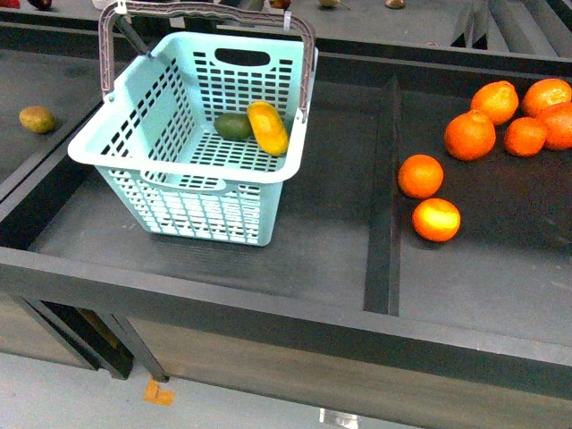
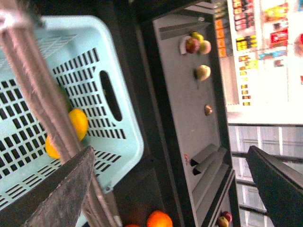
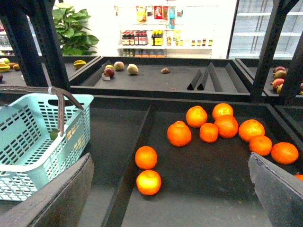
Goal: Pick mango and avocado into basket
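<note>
The turquoise basket stands in the left half of the middle bin. The yellow mango and the dark green avocado lie side by side on its floor. Neither arm shows in the front view. In the left wrist view my left gripper is open and empty, high over the basket's far rim; the mango shows behind a brown handle. In the right wrist view my right gripper is open and empty above the bin of oranges, with the basket off to one side.
Several oranges lie in the right bin, two near the raised divider. A brownish-green fruit lies in the left bin. More fruit sits on the far shelf. The bin's front rail runs across.
</note>
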